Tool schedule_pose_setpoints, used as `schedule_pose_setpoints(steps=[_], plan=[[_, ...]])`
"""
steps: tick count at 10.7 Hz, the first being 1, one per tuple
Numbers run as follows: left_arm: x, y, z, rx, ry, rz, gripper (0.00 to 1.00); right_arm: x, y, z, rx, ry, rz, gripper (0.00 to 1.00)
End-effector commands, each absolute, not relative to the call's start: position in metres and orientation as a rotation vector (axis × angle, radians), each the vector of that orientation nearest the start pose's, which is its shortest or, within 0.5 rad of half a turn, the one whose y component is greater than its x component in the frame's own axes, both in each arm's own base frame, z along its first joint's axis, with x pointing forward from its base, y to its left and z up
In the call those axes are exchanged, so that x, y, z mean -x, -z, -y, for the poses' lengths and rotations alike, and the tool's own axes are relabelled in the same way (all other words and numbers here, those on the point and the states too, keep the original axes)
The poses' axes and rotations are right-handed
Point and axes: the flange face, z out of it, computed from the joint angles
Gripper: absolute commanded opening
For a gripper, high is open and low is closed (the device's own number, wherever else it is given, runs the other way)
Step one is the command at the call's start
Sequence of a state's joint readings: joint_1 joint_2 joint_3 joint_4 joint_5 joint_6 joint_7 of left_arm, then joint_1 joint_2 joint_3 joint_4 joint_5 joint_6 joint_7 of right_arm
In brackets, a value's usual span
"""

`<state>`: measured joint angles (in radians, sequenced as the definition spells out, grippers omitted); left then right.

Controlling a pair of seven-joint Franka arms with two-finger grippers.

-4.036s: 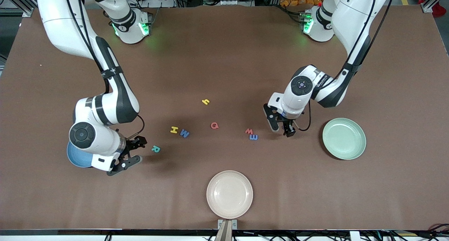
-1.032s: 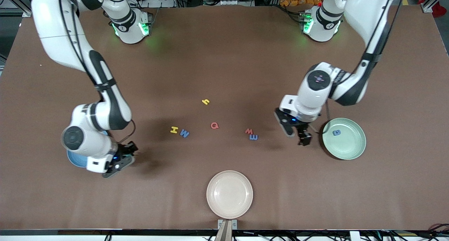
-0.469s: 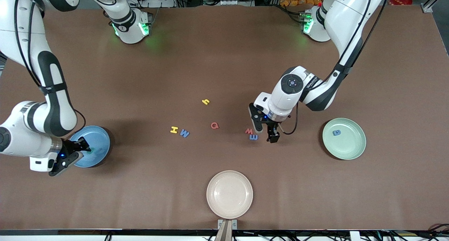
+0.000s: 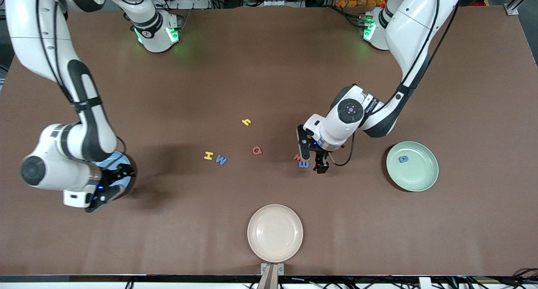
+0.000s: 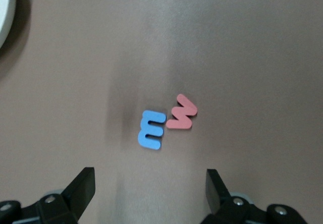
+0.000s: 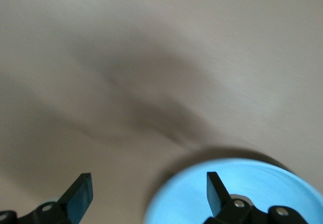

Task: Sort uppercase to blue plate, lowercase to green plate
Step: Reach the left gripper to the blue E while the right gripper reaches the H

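My left gripper (image 4: 313, 158) is open and empty over the blue m/E letter (image 4: 303, 164) and the red w (image 4: 297, 157). Both letters lie just ahead of its fingertips in the left wrist view, the blue m/E letter (image 5: 151, 129) and the red w (image 5: 181, 112). My right gripper (image 4: 114, 182) is open and empty over the rim of the blue plate (image 4: 119, 159), which the arm mostly hides. The teal R is hidden. The yellow H (image 4: 208, 155), blue W (image 4: 221, 159), red Q (image 4: 257, 150) and yellow h (image 4: 246, 121) lie mid-table. The green plate (image 4: 412, 175) holds a blue g/a letter (image 4: 403, 159).
A cream plate (image 4: 275, 232) sits near the table's front edge, nearer to the front camera than the letters. The right wrist view shows the blue plate (image 6: 242, 196) under one finger and bare brown table under the other.
My right gripper carried the teal R to the blue plate, opened, and now hangs over its rim. My left gripper dropped a blue letter in the green plate and returned over the blue m/E and red w.
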<state>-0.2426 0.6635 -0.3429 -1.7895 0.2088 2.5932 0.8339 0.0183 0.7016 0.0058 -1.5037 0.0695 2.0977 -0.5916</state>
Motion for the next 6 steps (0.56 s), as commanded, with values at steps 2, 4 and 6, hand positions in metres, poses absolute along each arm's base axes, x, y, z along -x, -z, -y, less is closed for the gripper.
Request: schedule_pose_setpoints(steps=[2,4,6], plan=[[-0.585,-0.204,0.377,2.259,0.338,-2.253,0.97,-0.681,-0.236,-0.103,3.002,-0.218,0.579,1.00],[-0.593,-0.200,0.378,2.143,0.355,-2.352,0.95,-0.659,-0.231,-0.127,3.049,-0.229,0.351,1.00],[-0.593,-0.189,0.376,2.095,0.335,-2.386,0.95,-0.636,-0.227,-0.184,3.096,-0.197,0.065,1.00]])
